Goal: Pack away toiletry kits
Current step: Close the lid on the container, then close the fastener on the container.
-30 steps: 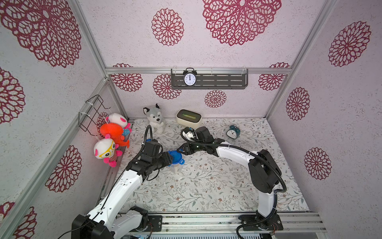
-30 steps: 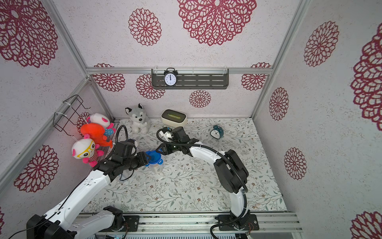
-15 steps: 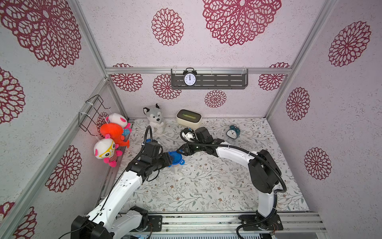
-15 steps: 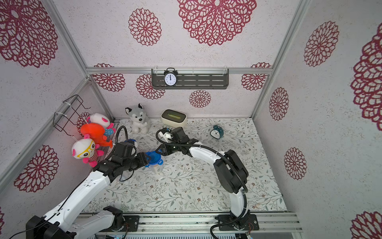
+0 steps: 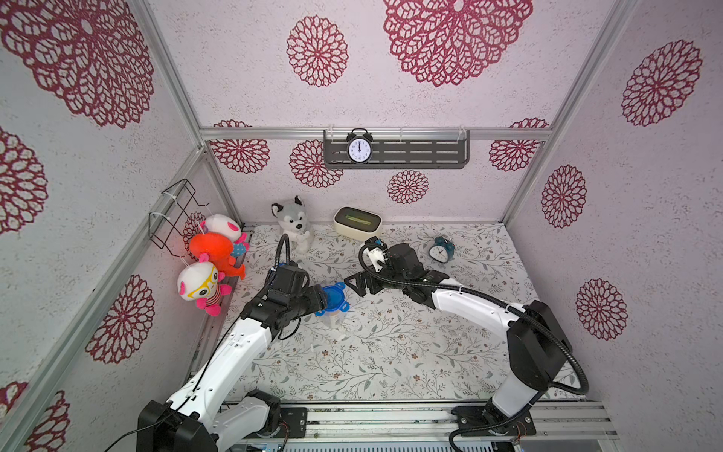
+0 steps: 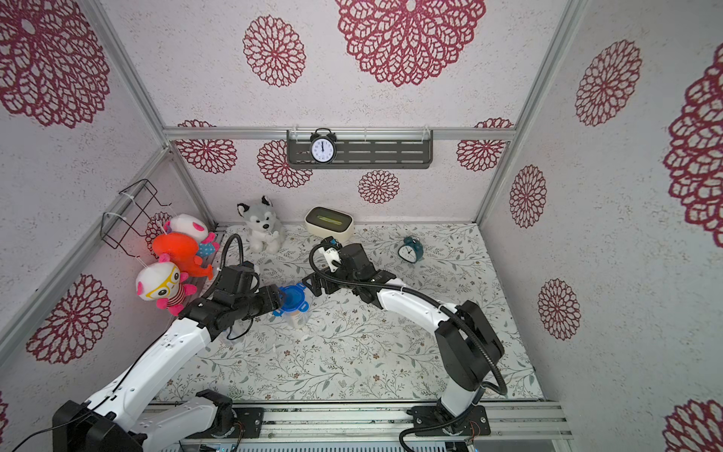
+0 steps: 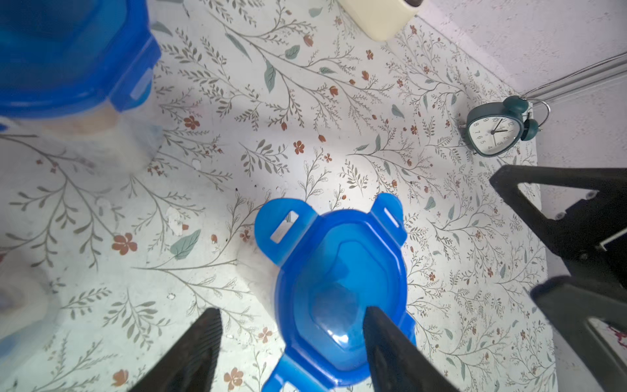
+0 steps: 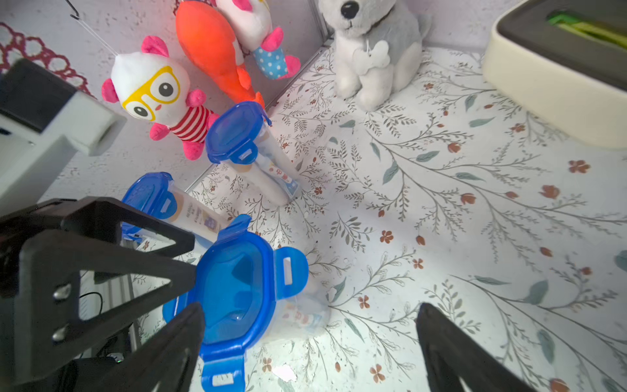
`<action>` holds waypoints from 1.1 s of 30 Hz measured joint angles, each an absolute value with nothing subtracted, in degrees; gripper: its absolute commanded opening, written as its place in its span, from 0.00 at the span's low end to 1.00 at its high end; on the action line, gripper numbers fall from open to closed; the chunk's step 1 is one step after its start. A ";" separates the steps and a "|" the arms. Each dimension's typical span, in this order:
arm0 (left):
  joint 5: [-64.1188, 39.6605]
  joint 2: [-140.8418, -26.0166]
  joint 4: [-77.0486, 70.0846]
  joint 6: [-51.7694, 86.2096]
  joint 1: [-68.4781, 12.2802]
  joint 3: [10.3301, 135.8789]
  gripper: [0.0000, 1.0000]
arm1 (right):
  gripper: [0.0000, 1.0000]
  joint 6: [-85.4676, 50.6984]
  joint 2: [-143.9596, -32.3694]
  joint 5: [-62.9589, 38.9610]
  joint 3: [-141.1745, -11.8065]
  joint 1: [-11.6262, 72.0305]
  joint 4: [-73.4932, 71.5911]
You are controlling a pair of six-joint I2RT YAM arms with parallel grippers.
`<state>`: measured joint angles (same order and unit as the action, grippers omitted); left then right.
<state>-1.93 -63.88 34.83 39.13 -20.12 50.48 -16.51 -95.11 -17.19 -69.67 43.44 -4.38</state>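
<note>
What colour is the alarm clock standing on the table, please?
Teal; the alarm clock shows best in the left wrist view.

Floral-print tabletop (image 5: 391, 352). Along the back edge: grey husky plush (image 5: 292, 224), cream tissue box (image 5: 357, 223), and teal alarm clock (image 5: 442, 249) further right. Left of middle, clear cup (image 5: 335, 320) stands upright with blue tabbed lid (image 5: 332, 299) on top. In the right wrist view, second lidded cup (image 8: 234, 132) and third lidded cup (image 8: 149, 190) stand near the left wall.

The right pincer (image 8: 312, 339) gapes wide over the floral table (image 8: 475, 220), one finger (image 8: 163, 356) at the blue lid (image 8: 237, 288) of a clear cup (image 8: 302, 319). Beyond stand a second lidded cup (image 8: 237, 139) and a third lidded cup (image 8: 159, 198).
</note>
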 measured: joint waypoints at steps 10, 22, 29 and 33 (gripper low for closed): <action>-2.04 -69.73 34.30 36.29 -19.66 53.08 0.72 | 0.99 -9.37 -90.74 -10.50 -60.31 50.87 -8.01; -4.25 -71.64 33.85 35.46 -17.76 53.08 0.68 | 0.99 -2.70 -95.72 -6.15 -66.24 56.34 -12.27; -6.85 -71.59 34.17 34.85 -16.69 53.08 0.67 | 0.99 0.01 -98.94 -4.84 -67.00 57.82 -13.74; -8.64 -71.59 34.15 34.57 -16.10 53.08 0.67 | 0.99 0.64 -100.14 -4.56 -67.79 57.98 -14.35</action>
<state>-8.64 -71.59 34.15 34.57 -16.10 53.08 0.64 -100.14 -4.56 -67.79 57.98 -14.35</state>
